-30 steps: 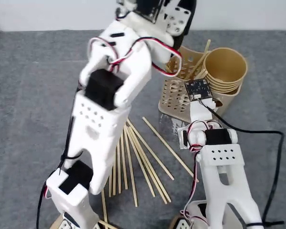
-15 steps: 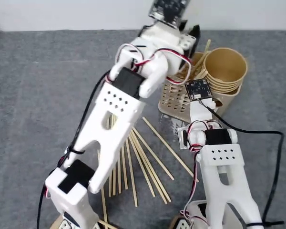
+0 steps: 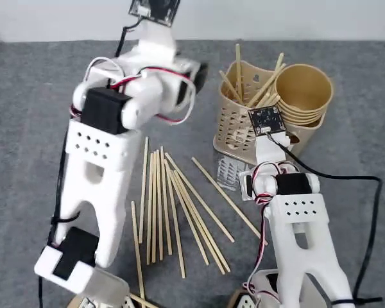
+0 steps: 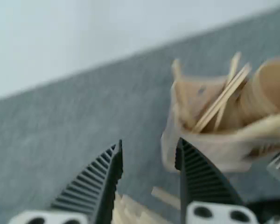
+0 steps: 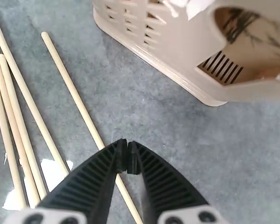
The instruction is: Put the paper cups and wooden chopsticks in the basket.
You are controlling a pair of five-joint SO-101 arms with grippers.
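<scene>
The beige basket (image 3: 234,131) stands right of centre and holds stacked paper cups (image 3: 305,93) and several wooden chopsticks (image 3: 239,67) leaning upright. Several more chopsticks (image 3: 170,205) lie fanned on the grey mat. My left gripper (image 3: 197,75) hangs open and empty just left of the basket. In the left wrist view the gripper (image 4: 147,161) has the basket (image 4: 196,142) and cups (image 4: 270,88) beyond it. My right gripper (image 5: 127,153) is shut with nothing in it, low over a single chopstick (image 5: 77,105) near the basket (image 5: 177,51); in the high view the right gripper (image 3: 231,172) sits at the basket's front.
The grey mat (image 3: 32,115) is bare to the left and behind the arms. A pale wall (image 3: 308,19) runs along the back edge. The right arm's body (image 3: 295,224) stands just in front of the basket.
My left arm has swung away from above the basket to the left. One more chopstick now stands upright in the basket. The right arm has not moved.
</scene>
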